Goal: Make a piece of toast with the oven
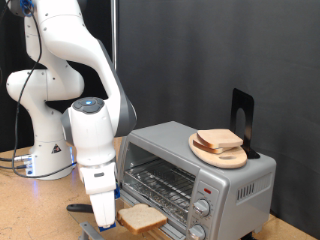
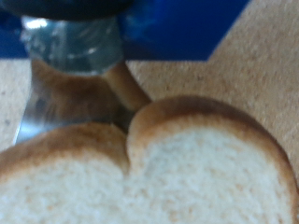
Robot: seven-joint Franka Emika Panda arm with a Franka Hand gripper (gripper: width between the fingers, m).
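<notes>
My gripper hangs low in front of the oven, a silver-grey toaster oven with two round knobs, at the exterior view's right. Its door is open and the wire rack shows inside. The piece of toast, a pale square slice with a tan crust, lies on the blade of a spatula that the gripper holds just ahead of the oven's mouth, off the table. In the wrist view the same slice fills the lower part of the frame very close up. My fingertips show at the top there.
On top of the oven sits a round wooden plate carrying two more bread slices, with a black stand behind it. The arm's white base rises at the exterior view's left on a wooden table.
</notes>
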